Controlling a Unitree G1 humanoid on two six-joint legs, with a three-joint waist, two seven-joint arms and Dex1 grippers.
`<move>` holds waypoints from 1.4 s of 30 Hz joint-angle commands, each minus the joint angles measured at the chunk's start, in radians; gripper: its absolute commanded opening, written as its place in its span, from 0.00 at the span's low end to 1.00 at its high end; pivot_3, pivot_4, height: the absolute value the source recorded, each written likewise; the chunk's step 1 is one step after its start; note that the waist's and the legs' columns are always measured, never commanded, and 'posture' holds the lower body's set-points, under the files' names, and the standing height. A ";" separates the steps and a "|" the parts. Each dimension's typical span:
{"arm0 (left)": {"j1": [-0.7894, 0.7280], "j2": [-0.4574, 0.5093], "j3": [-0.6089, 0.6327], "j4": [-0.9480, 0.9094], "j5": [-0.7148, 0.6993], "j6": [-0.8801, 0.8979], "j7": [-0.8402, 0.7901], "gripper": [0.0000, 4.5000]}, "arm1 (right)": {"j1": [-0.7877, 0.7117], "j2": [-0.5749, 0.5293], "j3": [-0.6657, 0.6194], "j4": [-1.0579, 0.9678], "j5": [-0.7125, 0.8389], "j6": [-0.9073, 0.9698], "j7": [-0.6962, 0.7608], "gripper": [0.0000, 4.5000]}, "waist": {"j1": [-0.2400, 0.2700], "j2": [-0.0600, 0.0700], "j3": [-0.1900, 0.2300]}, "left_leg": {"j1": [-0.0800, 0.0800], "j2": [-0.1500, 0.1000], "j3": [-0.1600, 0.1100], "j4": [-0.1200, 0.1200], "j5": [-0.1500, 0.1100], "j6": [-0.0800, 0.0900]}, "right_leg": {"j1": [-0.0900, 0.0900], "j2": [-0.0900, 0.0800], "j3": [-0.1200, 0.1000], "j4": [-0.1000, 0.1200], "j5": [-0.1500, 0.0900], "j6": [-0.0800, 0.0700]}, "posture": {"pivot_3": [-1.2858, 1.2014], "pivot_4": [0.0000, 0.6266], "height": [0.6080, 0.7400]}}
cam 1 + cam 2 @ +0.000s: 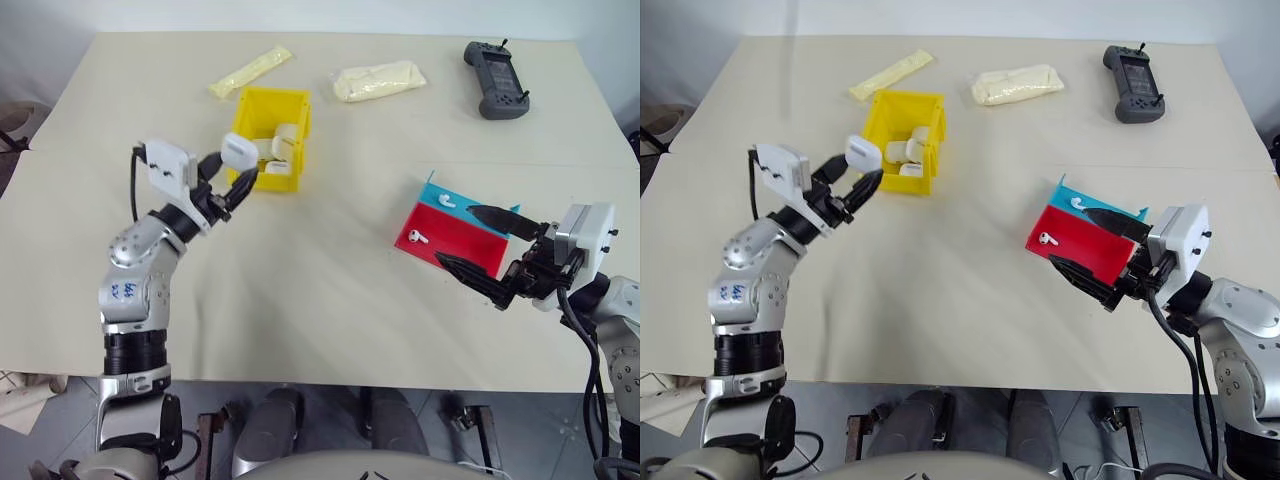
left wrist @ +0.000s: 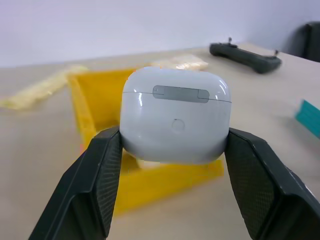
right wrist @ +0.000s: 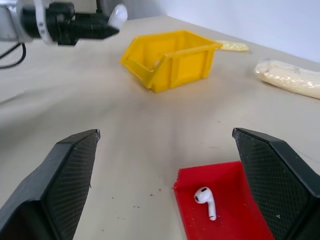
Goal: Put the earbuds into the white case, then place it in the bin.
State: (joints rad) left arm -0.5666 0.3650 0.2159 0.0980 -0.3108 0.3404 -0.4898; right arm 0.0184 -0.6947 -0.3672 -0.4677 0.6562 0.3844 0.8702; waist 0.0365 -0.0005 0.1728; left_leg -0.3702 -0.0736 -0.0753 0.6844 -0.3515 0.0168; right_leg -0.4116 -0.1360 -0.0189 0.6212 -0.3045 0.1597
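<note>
left eye view: case going to bin with earbuds still out

left end effector point(image 1: 233, 189) is gripping the closed white case point(image 1: 240, 151) just beside the yellow bin point(image 1: 297, 110), above the tabletop point(image 1: 330, 290). right end effector point(image 1: 487, 250) is standing wide apart, empty, near the red and teal tray point(image 1: 470, 240). two earbuds point(image 1: 418, 237) are lying on that tray. judgement: binning now looks premature; the earbuds need casing first.

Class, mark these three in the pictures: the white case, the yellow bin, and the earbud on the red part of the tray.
white case point(image 2: 176, 120): left wrist view, middle of its hinge-side face.
yellow bin point(image 1: 269, 182): left eye view, its near wall.
earbud point(image 3: 204, 198): right wrist view, its rounded head.
</note>
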 commanded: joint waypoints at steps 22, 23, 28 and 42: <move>-0.348 0.173 -0.083 0.449 0.050 -0.107 -0.318 0.99 | 0.007 0.023 0.005 -0.031 -0.027 -0.069 -0.055 1.00 | -0.025 -0.002 0.001 | 0.000 0.001 0.002 -0.002 0.000 -0.001 | -0.003 0.002 0.000 0.001 0.000 0.000 | 0.52 0.24 1.00; -0.285 0.215 -0.083 0.362 0.026 -0.085 -0.383 0.99 | 0.002 0.018 0.003 -0.016 -0.029 -0.072 -0.045 1.00 | -0.028 -0.002 0.001 | 0.000 0.001 0.002 -0.002 0.000 -0.001 | -0.003 0.002 0.001 0.002 0.000 0.000 | 0.52 0.24 1.00; 0.038 0.367 -0.037 0.095 -0.020 -0.132 -0.547 0.99 | -0.029 -0.019 0.019 0.062 -0.045 -0.102 0.039 1.00 | -0.039 -0.002 0.001 | 0.000 0.002 0.001 -0.002 0.000 -0.001 | -0.003 0.001 0.001 0.001 0.000 0.000 | 0.52 0.24 1.00; 0.510 0.310 0.065 -0.348 -0.047 -0.096 -0.348 0.99 | -0.112 -0.058 0.063 0.226 -0.094 -0.167 0.175 1.00 | -0.008 -0.002 0.001 | 0.001 0.001 -0.001 -0.001 0.000 0.000 | 0.000 -0.001 0.000 -0.001 0.000 0.000 | 0.52 0.24 1.00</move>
